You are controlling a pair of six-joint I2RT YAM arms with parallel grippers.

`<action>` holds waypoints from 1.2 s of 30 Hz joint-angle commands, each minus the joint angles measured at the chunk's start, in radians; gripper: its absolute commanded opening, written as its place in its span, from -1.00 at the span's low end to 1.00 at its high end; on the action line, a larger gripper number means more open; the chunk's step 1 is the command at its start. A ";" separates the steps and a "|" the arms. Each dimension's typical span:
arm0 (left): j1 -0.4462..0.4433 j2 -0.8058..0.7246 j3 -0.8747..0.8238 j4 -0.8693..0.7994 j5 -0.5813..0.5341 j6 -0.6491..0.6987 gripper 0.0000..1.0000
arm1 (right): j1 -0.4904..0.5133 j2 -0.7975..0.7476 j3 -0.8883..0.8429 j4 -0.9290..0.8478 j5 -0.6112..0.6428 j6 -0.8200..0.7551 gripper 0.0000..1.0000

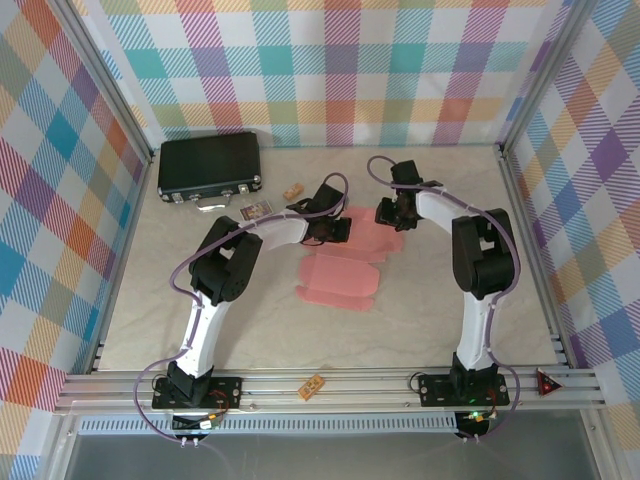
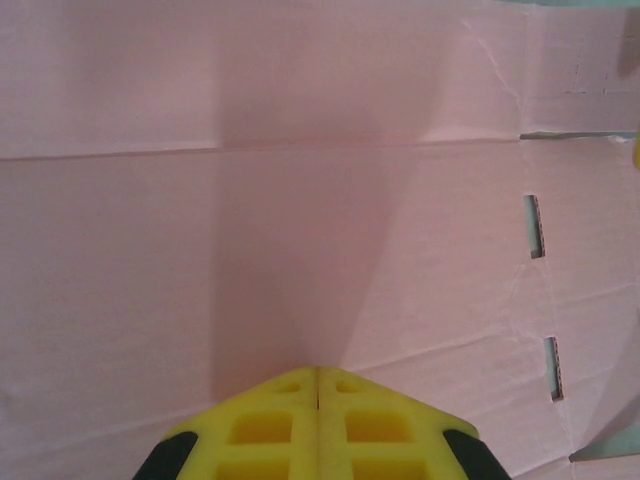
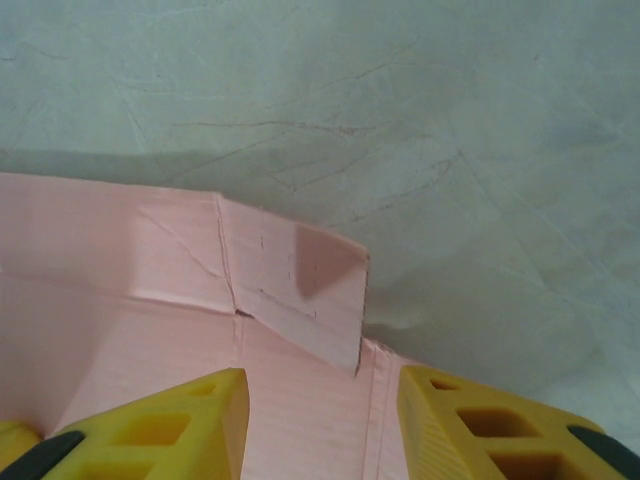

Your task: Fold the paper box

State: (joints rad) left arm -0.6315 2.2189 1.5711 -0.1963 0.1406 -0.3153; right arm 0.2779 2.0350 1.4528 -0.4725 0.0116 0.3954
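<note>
The salmon-pink paper box (image 1: 340, 275) lies as a mostly flat die-cut sheet in the middle of the table. My left gripper (image 1: 340, 232) is shut, nothing between its yellow fingers, and its tips (image 2: 318, 372) rest on the flat pink card (image 2: 300, 200) just below a crease line. My right gripper (image 1: 392, 215) stands open over the sheet's far right corner, and pink card (image 3: 120, 300) lies between its fingers (image 3: 190, 420). Just ahead of them a small end flap (image 3: 300, 290) is bent upward at the sheet's edge.
A black hard case (image 1: 210, 165) with a metal handle sits at the back left. A small card (image 1: 255, 210) and a wooden block (image 1: 292, 192) lie near it. Another wooden piece (image 1: 311, 386) rests on the front rail. Two narrow slots (image 2: 534, 225) are cut into the card's right side.
</note>
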 commanded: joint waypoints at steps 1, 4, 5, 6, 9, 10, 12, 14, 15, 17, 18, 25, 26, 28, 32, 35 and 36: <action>0.004 0.029 -0.048 -0.044 -0.004 -0.014 -1.00 | -0.002 0.018 0.034 -0.032 0.009 -0.016 -0.11; 0.003 0.028 -0.048 -0.046 0.002 -0.013 -1.00 | -0.003 0.042 0.065 -0.049 0.007 -0.027 -0.11; 0.003 0.028 -0.048 -0.047 0.001 -0.012 -1.00 | -0.003 0.049 0.071 -0.049 -0.001 -0.032 -0.11; 0.003 0.028 -0.048 -0.049 0.002 -0.013 -1.00 | -0.003 0.050 0.072 -0.045 -0.009 -0.036 -0.13; 0.003 0.026 -0.049 -0.051 0.008 -0.009 -1.00 | -0.003 0.034 0.060 -0.013 -0.036 -0.050 -0.26; 0.003 0.028 -0.050 -0.051 0.010 -0.009 -1.00 | -0.002 0.028 0.053 -0.001 -0.045 -0.054 -0.30; 0.003 0.028 -0.051 -0.052 0.011 -0.007 -1.00 | -0.002 0.013 0.043 0.025 -0.075 -0.072 -0.37; 0.003 0.030 -0.051 -0.051 0.014 -0.007 -1.00 | -0.002 0.006 0.044 0.037 -0.110 -0.092 -0.43; 0.003 0.030 -0.052 -0.051 0.014 -0.008 -1.00 | -0.001 0.003 0.041 0.043 -0.123 -0.100 -0.45; 0.002 0.031 -0.051 -0.050 0.014 -0.008 -1.00 | 0.003 -0.001 0.040 0.051 -0.152 -0.115 -0.47; 0.002 0.031 -0.049 -0.051 0.016 -0.007 -1.00 | 0.005 0.000 0.043 0.051 -0.163 -0.124 -0.48; 0.001 0.038 -0.044 -0.052 0.028 -0.007 -1.00 | 0.019 0.052 0.107 0.011 -0.265 -0.174 -0.48; 0.001 0.039 -0.042 -0.053 0.027 -0.007 -1.00 | 0.022 0.066 0.123 -0.003 -0.276 -0.180 -0.47; 0.001 0.041 -0.042 -0.058 0.031 -0.006 -1.00 | 0.028 0.081 0.149 -0.030 -0.286 -0.186 -0.46; 0.001 0.042 -0.030 -0.073 0.042 0.007 -1.00 | 0.030 0.060 0.149 -0.049 -0.231 -0.193 -0.45; 0.001 0.031 -0.004 -0.119 0.045 0.013 -1.00 | 0.029 0.025 0.135 -0.070 -0.175 -0.194 -0.43; 0.001 0.023 0.006 -0.131 0.046 0.013 -1.00 | 0.030 0.009 0.124 -0.072 -0.166 -0.194 -0.43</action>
State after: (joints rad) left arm -0.6315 2.2189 1.5696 -0.1879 0.1646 -0.3199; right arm 0.3023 2.0983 1.5829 -0.4995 -0.1921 0.2218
